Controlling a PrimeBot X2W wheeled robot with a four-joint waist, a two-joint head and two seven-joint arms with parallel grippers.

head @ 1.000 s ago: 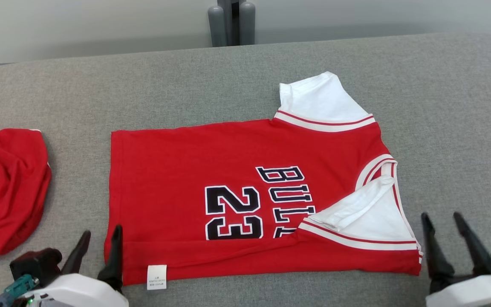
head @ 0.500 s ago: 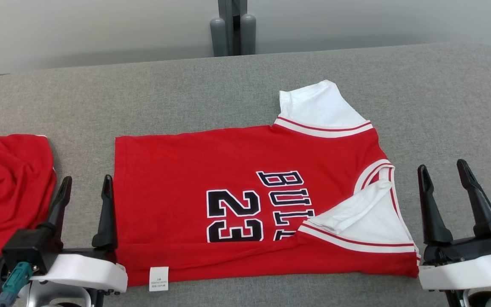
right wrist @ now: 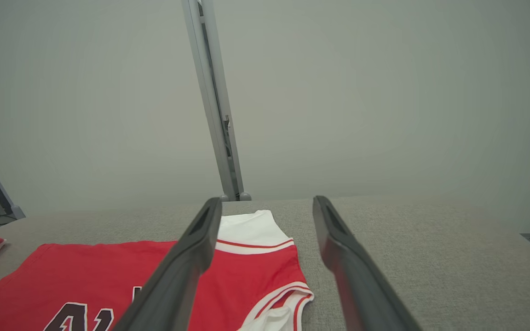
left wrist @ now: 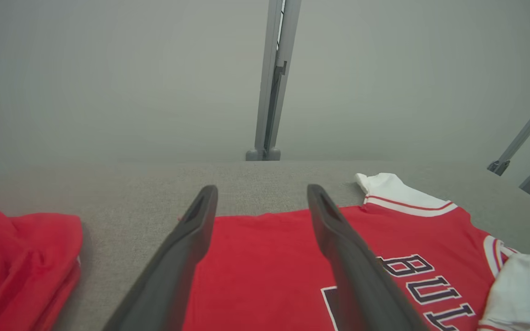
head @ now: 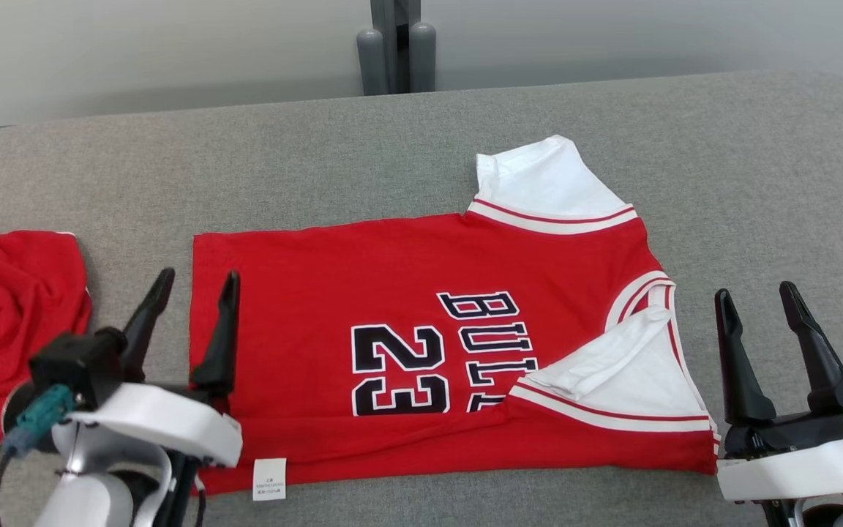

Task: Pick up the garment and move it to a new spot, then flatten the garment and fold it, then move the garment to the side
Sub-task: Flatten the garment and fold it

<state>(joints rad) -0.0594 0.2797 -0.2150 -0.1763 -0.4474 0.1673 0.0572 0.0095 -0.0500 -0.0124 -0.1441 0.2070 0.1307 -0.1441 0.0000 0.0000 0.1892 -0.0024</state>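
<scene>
A crumpled red cloth (head: 12,329) lay at the far left of the grey table (head: 282,161). My left gripper (head: 198,274) hung spread and empty at the hem edge of the red jersey (head: 319,278), which lay flat mid-table, its near side folded in and its near sleeve tucked over. My right gripper (head: 754,290) stood released, holding nothing, just beside the collar end

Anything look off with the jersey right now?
The red basketball jersey with white sleeves is lopsided: its near sleeve lies folded over the lettering, the far sleeve sticks out onto the grey fabric tabletop. A white care label pokes out at the near edge.
</scene>
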